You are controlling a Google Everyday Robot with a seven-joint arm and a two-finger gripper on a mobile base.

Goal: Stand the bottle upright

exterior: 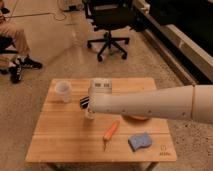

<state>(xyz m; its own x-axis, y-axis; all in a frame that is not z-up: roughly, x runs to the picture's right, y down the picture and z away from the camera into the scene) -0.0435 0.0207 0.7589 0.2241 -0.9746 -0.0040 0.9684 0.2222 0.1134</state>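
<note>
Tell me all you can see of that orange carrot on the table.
The carrot is a slim orange thing, tapering to a thin point at its lower left end. It lies flat and slanted on the wooden table, apart from the blue sponge to its right. Nothing touches it. The gripper is up to its left, near the table's middle, not reaching for it.

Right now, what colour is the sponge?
Blue sponge, camera view; hand is by the cup.
</note>
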